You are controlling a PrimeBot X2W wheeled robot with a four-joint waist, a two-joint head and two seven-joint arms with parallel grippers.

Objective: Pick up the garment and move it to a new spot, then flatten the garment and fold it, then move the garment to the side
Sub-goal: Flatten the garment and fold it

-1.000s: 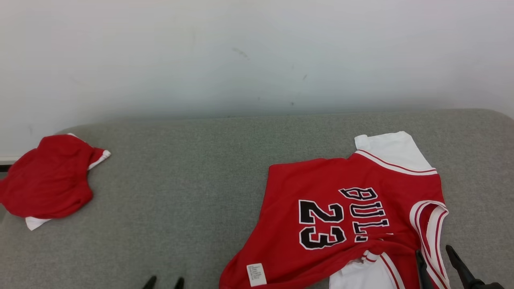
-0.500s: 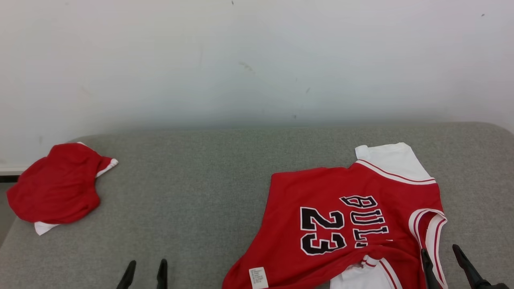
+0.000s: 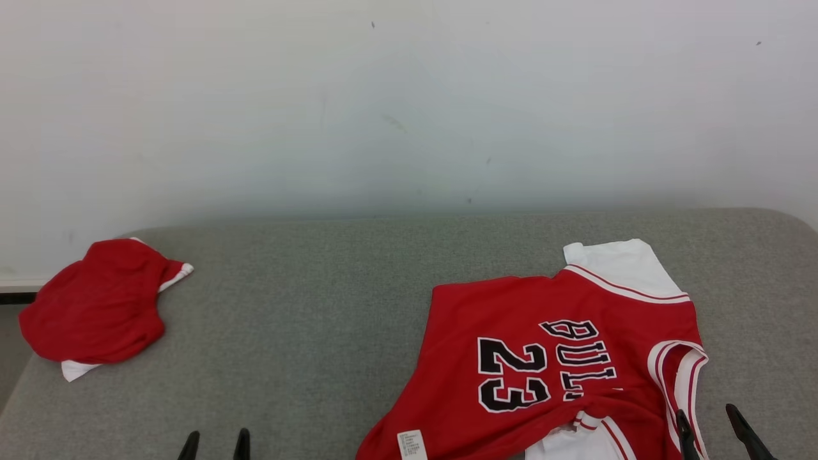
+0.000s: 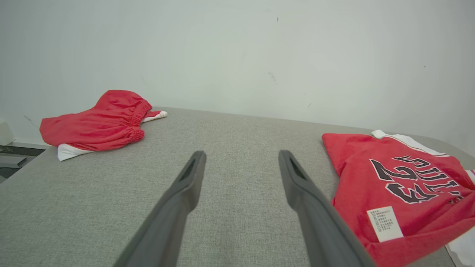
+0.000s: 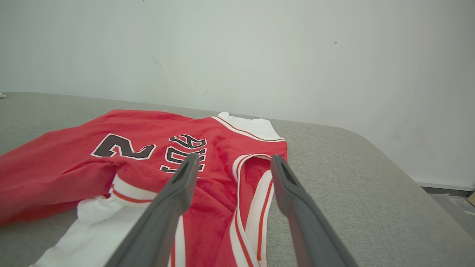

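The head camera is tilting up; the jersey (image 3: pixel 543 345) is lying unmoved on the worktop's (image 3: pixel 307 306) right. The left tool (image 3: pixel 217 441) and right tool (image 3: pixel 706 423) are staying open and empty, so pickup is still waiting.

Jersey (image 3: pixel 460 332) sits R on the surface (image 3: pixel 307 332), shorts (image 3: pixel 96 306) far L (right at its edge), well apart, wall (image 3: pixel 409 96) behind both.
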